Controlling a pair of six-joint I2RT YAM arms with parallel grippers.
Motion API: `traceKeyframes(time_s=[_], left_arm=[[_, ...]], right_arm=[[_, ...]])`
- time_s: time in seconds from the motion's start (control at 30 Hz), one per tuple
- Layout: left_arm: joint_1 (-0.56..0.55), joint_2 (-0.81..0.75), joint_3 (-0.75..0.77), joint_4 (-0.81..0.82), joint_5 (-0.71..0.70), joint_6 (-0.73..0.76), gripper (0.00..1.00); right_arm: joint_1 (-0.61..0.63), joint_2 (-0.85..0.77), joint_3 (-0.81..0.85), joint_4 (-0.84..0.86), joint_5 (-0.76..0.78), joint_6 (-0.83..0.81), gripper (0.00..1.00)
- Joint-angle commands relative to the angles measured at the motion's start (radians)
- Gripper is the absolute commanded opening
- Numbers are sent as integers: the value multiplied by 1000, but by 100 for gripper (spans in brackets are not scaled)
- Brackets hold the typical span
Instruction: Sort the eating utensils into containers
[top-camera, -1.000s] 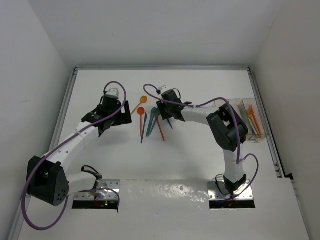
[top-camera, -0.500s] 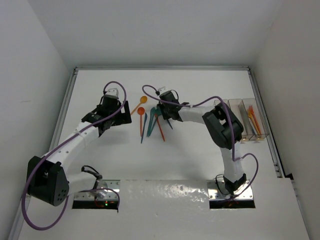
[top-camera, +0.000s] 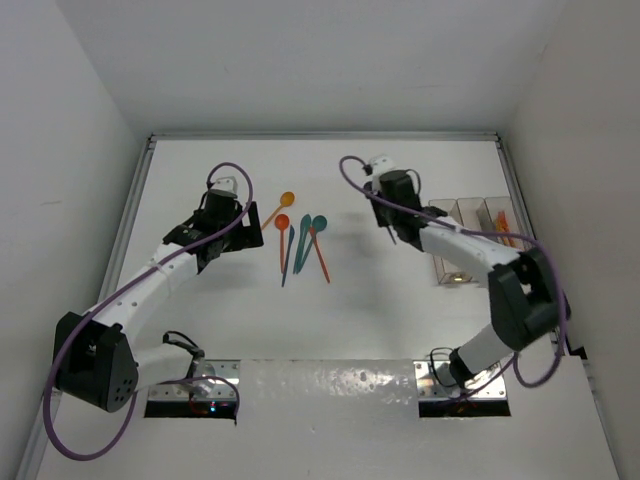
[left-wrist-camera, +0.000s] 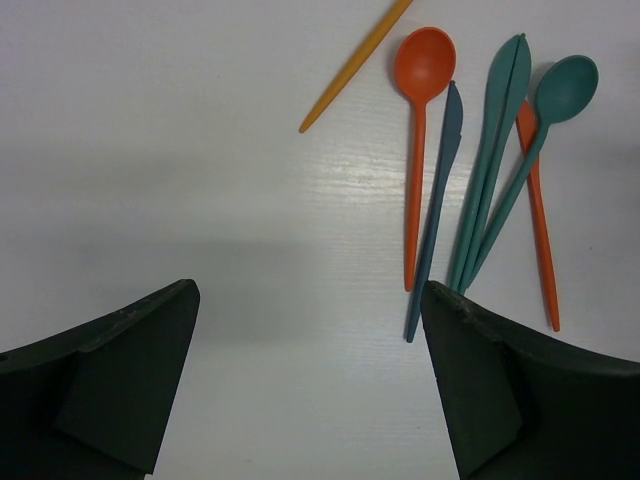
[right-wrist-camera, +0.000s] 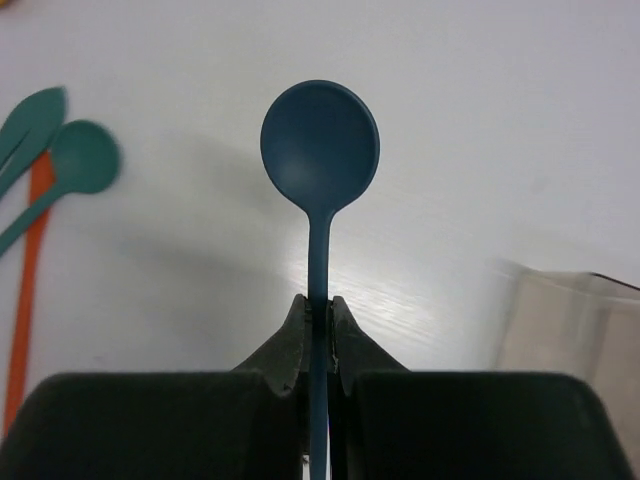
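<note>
Right jaws clamp the blue spoon (right-wrist-camera: 320, 150) by its handle, bowl jutting ahead; left jaws gape.

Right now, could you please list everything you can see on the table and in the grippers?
yellow-orange spoon: one, yellow-orange, far left of the cluster
orange spoon: one, orange, cluster's left
blue knife: one, blue, beside the orange spoon
teal flat utensil: one, perhaps two stacked, teal, cluster's middle
teal spoon: one, teal, cluster's right
orange utensil: one, orange, crossed by the teal spoon's handle
blue spoon: one, blue, held by its handle
bins: a row, clear, right edge, partly hidden
binned utensils: a few, orange, rightmost bin
left gripper: one, black, open beside the cluster
right gripper: one, black, shut on the blue spoon
</note>
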Motion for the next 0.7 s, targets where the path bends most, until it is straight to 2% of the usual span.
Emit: traceKeyframes(time_s=[0.0,0.17,0.37,0.57,0.67], left_arm=[[-5,-12,11,25,8,3,91],[-5,-11,9,30,27,3,91],[-5,-14,11,33,42,1,91],[-5,-12,8,41,56,3,91],[-5,-11,6,44,54,3,91]], right_arm=[[-110,-161,-87,-15,-3,-92,0],[-276,-333,-204,-36,-64,-221,0],[-573,-458,-303,-23,-185,-313,0],[-725,-426,-334,22,-233,-359,0],[-754,-386,-343,78,-244,-373,0]])
